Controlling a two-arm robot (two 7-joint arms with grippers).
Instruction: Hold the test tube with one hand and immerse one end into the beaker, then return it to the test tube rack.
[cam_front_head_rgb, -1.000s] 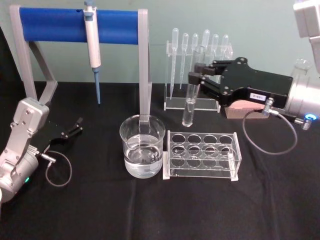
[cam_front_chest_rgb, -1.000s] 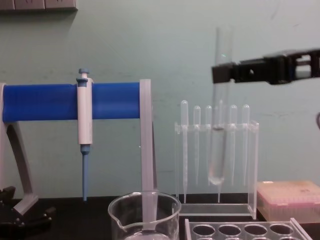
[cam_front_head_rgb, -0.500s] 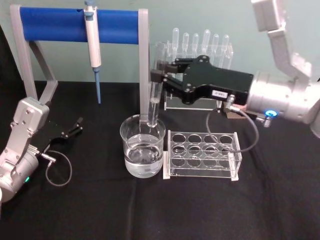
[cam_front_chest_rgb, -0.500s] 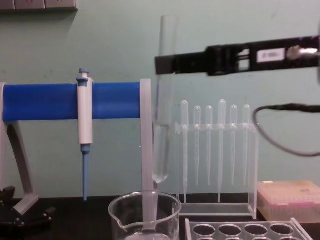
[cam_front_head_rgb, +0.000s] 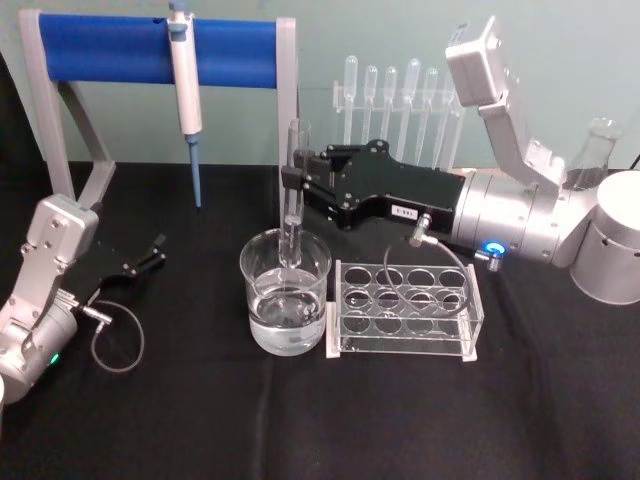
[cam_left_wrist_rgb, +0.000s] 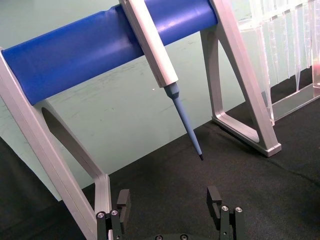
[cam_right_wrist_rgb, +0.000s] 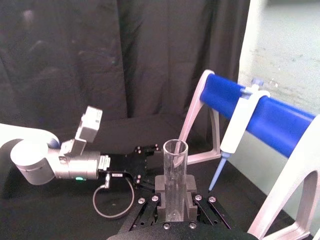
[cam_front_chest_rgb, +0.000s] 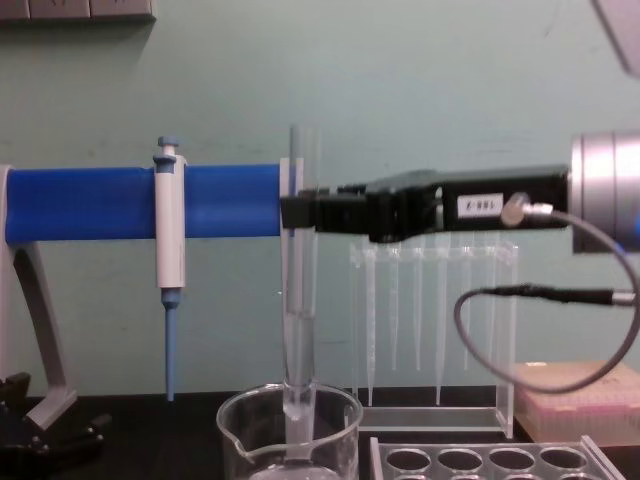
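Head view: the right gripper (cam_front_head_rgb: 293, 183) holds the test tube (cam_front_head_rgb: 292, 235) upright, fingers closed on its upper part. The tube's round end sits inside the beaker (cam_front_head_rgb: 262, 300), below the rim. The test tube rack (cam_front_head_rgb: 403, 337) stands just right of the beaker on the desk (cam_front_head_rgb: 300, 420). The left gripper (cam_front_head_rgb: 150, 252) sits well to the left

Left wrist view: its fingers (cam_left_wrist_rgb: 214, 196) stand wide apart, holding nothing, beneath the pipettor (cam_left_wrist_rgb: 152, 50)

Right wrist view: the fingers (cam_right_wrist_rgb: 192, 184) clamp the tube from both sides

Chest view: the tube hangs vertical, lower end past the beaker's rim
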